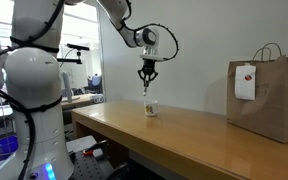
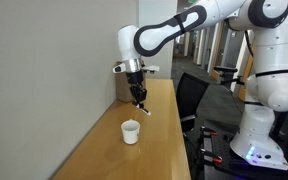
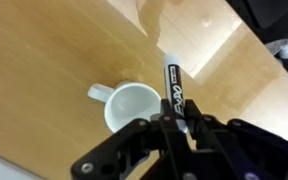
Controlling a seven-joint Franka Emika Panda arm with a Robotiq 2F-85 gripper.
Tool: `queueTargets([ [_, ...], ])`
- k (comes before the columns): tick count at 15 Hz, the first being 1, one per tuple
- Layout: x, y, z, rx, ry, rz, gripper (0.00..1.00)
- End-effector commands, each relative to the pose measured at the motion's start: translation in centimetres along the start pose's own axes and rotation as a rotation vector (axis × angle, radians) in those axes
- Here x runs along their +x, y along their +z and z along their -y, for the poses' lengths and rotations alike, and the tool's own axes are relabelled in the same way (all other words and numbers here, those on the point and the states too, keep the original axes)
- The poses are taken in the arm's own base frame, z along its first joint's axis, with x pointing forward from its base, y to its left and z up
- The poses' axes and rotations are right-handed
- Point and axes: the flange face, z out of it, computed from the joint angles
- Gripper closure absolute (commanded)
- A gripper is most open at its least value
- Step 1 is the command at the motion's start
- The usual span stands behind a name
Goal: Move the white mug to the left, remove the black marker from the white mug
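The robot arm (image 1: 29, 90) filled the left of an exterior view, its base cut off at the lower edge. The wooden table (image 1: 184, 140) ran out of the bottom right corner there. A brown paper bag (image 1: 274, 95) stood on it at the right edge, partly cropped, with a white tag (image 1: 245, 82) on its front. A black chair (image 2: 189, 95) sat right of the table in an exterior view.

The gripper (image 3: 174, 125) crowded the bottom of the wrist view, covering the lower rim of the white mug (image 3: 131, 105). Its fingers were pinched on the black marker (image 3: 172, 85), hiding the marker's lower end; the print on the barrel read "EXPO".

The white mug stood on the table at frame centre, below the gripper, and the black marker hung clear above it.
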Motion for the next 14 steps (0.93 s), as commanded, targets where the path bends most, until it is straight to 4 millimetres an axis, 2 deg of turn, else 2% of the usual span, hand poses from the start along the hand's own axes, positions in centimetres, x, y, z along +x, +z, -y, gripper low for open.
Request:
queueTargets([
  [1, 0.1, 0.0, 0.0, 0.002, 0.0, 0.002, 0.81],
  [6, 0.2, 0.4, -0.1, 0.006, 0.001, 0.005, 0.81],
  [7, 0.2, 0.3, -0.1, 0.005, 0.001, 0.004, 0.95],
  [11, 1.8, 2.9, 2.2, -0.015, -0.113, 0.092, 0.95],
  [14, 3.7, 5.6, 5.3, -0.035, -0.232, 0.173, 0.95],
])
